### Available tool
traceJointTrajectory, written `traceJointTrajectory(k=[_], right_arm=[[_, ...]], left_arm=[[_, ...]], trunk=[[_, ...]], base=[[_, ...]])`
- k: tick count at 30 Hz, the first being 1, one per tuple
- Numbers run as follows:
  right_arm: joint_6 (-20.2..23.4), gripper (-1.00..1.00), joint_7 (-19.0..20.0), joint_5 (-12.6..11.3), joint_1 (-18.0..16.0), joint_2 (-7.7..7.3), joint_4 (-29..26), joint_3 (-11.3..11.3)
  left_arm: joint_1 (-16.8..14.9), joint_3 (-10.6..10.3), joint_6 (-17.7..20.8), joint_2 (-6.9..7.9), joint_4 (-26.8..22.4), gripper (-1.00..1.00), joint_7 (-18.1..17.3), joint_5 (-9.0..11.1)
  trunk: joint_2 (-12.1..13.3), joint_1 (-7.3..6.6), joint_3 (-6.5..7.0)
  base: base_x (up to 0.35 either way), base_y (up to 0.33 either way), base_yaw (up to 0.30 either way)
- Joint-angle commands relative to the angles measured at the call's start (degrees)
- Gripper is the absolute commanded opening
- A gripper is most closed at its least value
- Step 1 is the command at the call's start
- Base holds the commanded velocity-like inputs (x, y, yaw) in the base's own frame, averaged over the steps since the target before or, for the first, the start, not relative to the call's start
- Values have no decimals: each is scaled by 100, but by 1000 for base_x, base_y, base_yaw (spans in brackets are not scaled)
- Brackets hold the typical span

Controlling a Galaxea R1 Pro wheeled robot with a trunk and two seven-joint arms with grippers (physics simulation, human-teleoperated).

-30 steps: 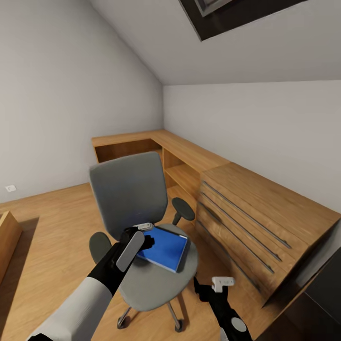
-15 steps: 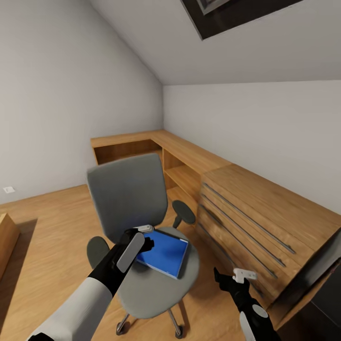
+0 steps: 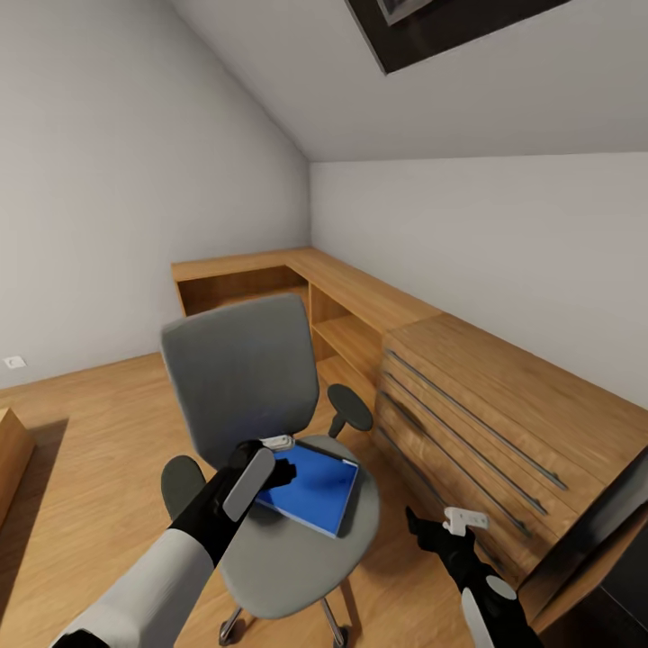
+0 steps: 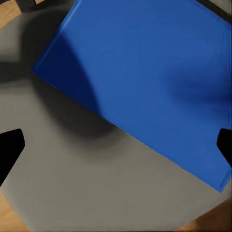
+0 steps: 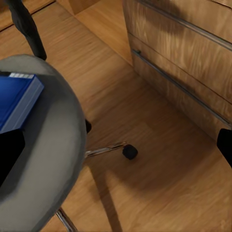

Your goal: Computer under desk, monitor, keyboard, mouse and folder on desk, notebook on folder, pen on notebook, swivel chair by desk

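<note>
The grey swivel chair stands mid-floor with the bright blue folder lying flat on its seat. My left gripper hovers open just over the folder's near-left edge. In the left wrist view the folder and grey seat lie close below the spread fingertips. My right gripper hangs open to the right of the seat, above the floor. Its wrist view catches the folder's corner, the seat rim and a castor.
A light wooden dresser with long bar handles runs along the right wall, joined to a low wooden shelf unit in the corner. A black desk edge cuts the lower right corner. Open plank floor lies to the left.
My right gripper has swung rightward, away from the chair's front toward the dresser. The left gripper has sunk slightly toward the folder. The view has shifted a little.
</note>
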Motion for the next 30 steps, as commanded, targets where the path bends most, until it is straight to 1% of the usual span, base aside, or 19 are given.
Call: traceJointTrajectory(k=[1, 4, 5, 8, 12, 15, 19, 26, 27, 29, 30], right_arm=[[36, 100, 108, -57, -3, 6, -10, -24], [36, 100, 170, -56, -4, 5, -10, -26], [37, 100, 191, -54, -5, 4, -11, -28], [40, 100, 204, -53, -2, -1, -14, -41], [38, 100, 215, -60, -3, -60, -12, -65], [35, 100, 234, -63, -1, -78, -11, -70], [34, 100, 484, -50, 0, -84, -11, -76], [34, 100, 562, -47, -2, -96, -11, -80], [34, 100, 566, -46, 0, -98, -11, -80], [34, 100, 570, -46, 1, -100, -11, -80], [34, 100, 571, -46, 1, -101, -11, -80]], left_arm=[[-5, -17, 2, 3, 36, 100, 15, 68], [-5, -20, -22, 3, 137, 100, -66, 71], [-5, -21, -121, 3, 190, 100, -189, 71], [-5, -22, -291, 3, 224, 100, -406, 58], [-5, -22, -404, 9, 240, 100, -574, 38], [-5, -27, -429, 11, 231, 100, -602, 28], [-5, -31, -435, 12, 223, 100, -609, 29], [-5, -59, -439, 7, 229, 100, -595, 28], [-5, -138, -442, 4, 229, 100, -580, 10], [-5, -449, -486, 7, 230, 100, -557, -131], [-5, -525, -522, 9, 230, 100, -553, -183]], trunk=[[-3, 0, -6], [-3, 0, -6], [-3, 0, -6], [-3, 0, -6], [-3, 0, -6], [-3, 0, -6], [-3, 0, -6], [-3, 0, -6], [-3, 0, -6], [-3, 0, -6], [-3, 0, -6]], base=[[63, 0, 0], [84, 0, 0], [57, 0, 0], [33, 0, 0], [13, 0, 0], [123, 0, 0], [118, 0, 0], [19, 0, 0], [3, 0, 0], [2, 0, 0], [0, 0, 0]])
